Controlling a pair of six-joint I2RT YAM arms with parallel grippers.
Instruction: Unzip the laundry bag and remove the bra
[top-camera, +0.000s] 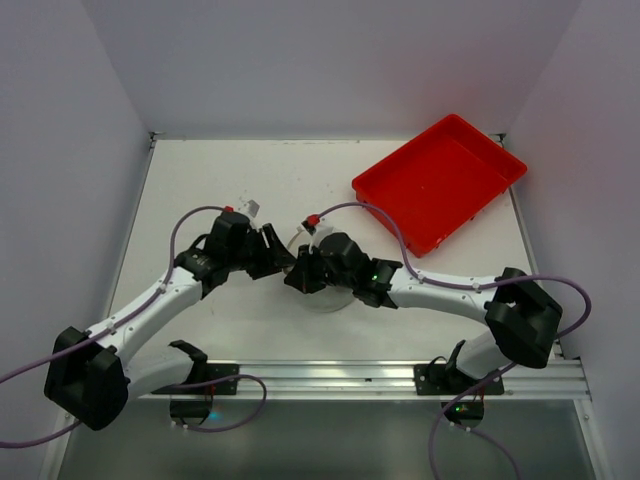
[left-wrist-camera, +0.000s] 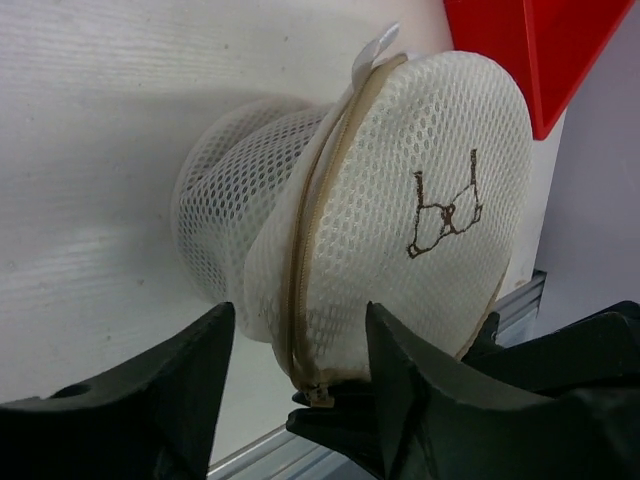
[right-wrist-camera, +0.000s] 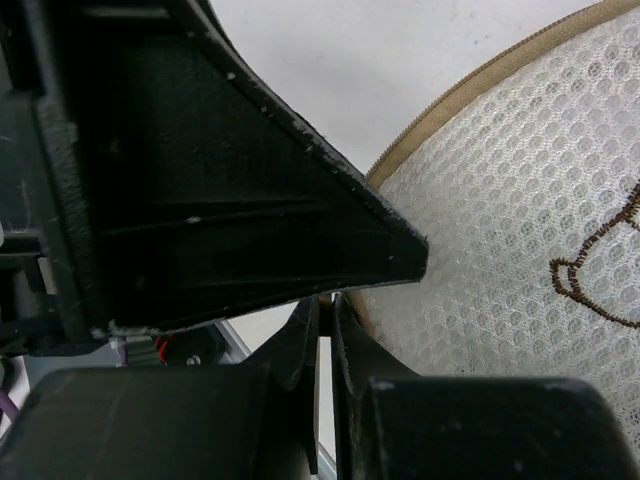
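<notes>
A white table (top-camera: 220, 170) carries everything, with pale walls closing it on three sides. In its far right corner lies a red tray (top-camera: 440, 185), shallow and rectangular, turned at an angle to the table edges. Near the middle of the table rests the laundry bag (left-wrist-camera: 380, 230), a white mesh cylinder standing on its base, well apart from the tray. Its round end with the small bra drawing stands tilted, and a beige zipper runs around the rim. Along the near edge runs a metal rail (top-camera: 350, 375).
</notes>
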